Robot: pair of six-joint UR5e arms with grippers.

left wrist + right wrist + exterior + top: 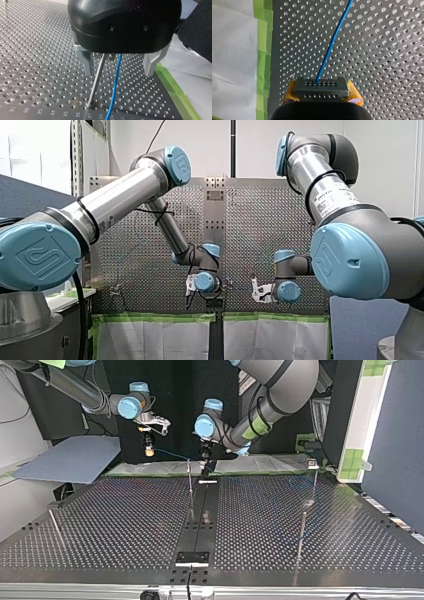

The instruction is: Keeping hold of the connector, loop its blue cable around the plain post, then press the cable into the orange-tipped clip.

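Connector (321,87) is clamped in my right tool (322,91), yellow pads (353,94) either side, upper left in the top view. Blue cable (332,42) runs from it over the table (37,62) and passes just beside the plain post (97,80), between my left tool's (119,68) spread, empty fingers. Reckon the loop isn't made yet. What looks like the orange-tipped clip (312,463), far right there, is untouched.

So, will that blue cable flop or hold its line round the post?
Probably springy: the thin blue cable runs nearly straight from the dark grey connector. Being thin, likely light; it may slide on the slim metal post.
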